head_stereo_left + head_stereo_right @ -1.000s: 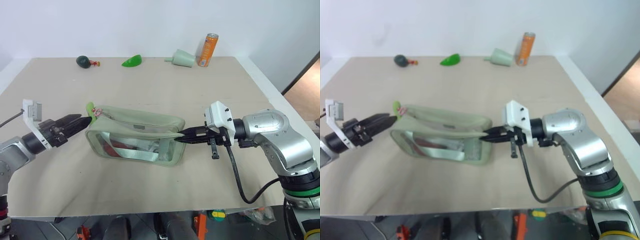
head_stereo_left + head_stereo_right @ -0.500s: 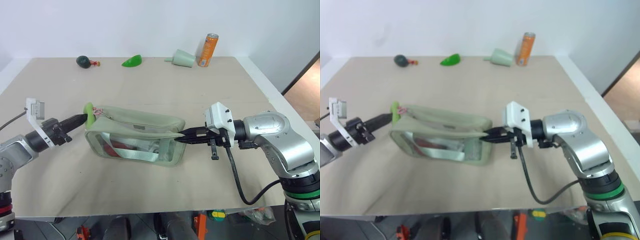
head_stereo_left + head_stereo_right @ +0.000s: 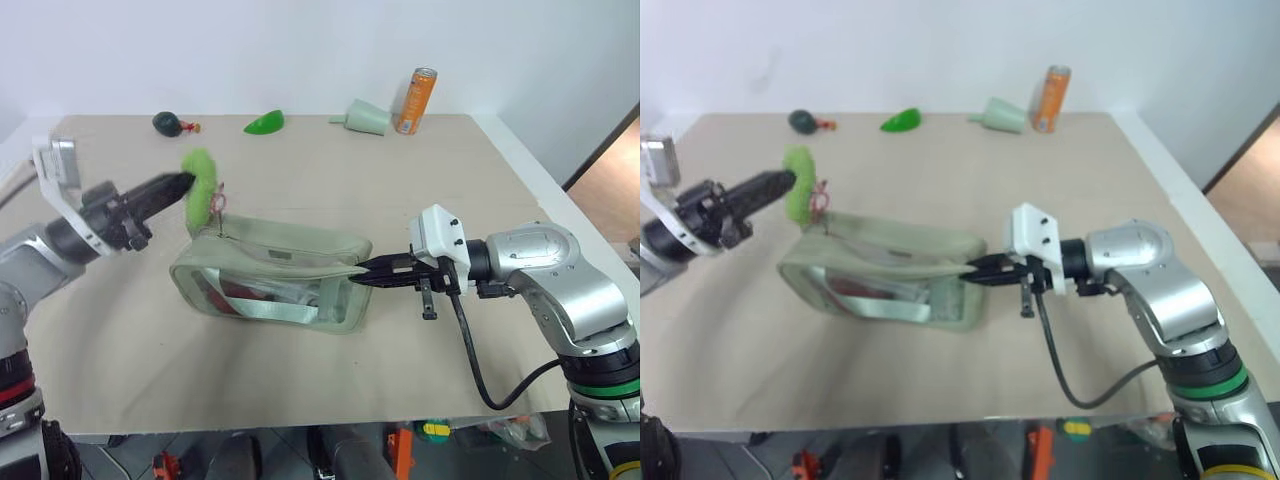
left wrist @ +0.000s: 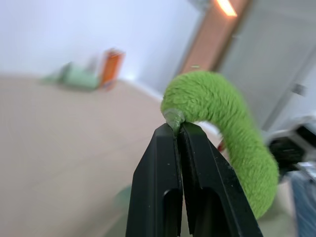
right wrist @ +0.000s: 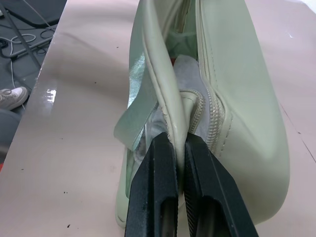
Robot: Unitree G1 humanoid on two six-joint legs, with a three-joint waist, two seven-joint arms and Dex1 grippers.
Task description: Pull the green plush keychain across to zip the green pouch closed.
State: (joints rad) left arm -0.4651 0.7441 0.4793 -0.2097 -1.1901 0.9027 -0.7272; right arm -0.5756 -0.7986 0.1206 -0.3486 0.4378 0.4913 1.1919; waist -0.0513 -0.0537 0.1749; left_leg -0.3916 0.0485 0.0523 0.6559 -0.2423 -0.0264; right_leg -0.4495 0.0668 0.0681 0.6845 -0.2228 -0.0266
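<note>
A: Status on the left end effector (image 3: 186, 180)?

B: Mine's clamped shut on the green plush keychain (image 3: 203, 179). The wrist view has both fingers (image 4: 159, 168) pressed together with a bit of the fuzzy ring pinched at the tips. The ring is held up above the table (image 3: 300, 160), over the pouch's left end.

A: Is it attached to the pouch?

B: Yes. A short pinkish link (image 3: 219, 203) runs from the ring down to the top of the green pouch (image 3: 270, 272) at its left end.

A: And the right side?

B: My right end effector (image 3: 365, 272) is closed on the pouch's right end. The wrist view shows its fingers (image 5: 157, 187) squeezing a fold of the pale green rim right beside the zipper (image 5: 213, 116).

A: Where's the pouch sitting?

B: On the table, about mid-surface, long axis running left to right between my two arms. The clear side panel faces me, with red items and the webbing strap (image 3: 270, 308) visible through it.

A: Anything else on the table?

B: Along the far edge, well apart from the pouch: an orange can (image 3: 415, 100) standing upright, a pale green cone (image 3: 366, 117) on its side just beside the can, a bright green leaf-shaped wedge (image 3: 264, 122), and a small dark round object (image 3: 167, 123) with a reddish bit next to it.
</note>
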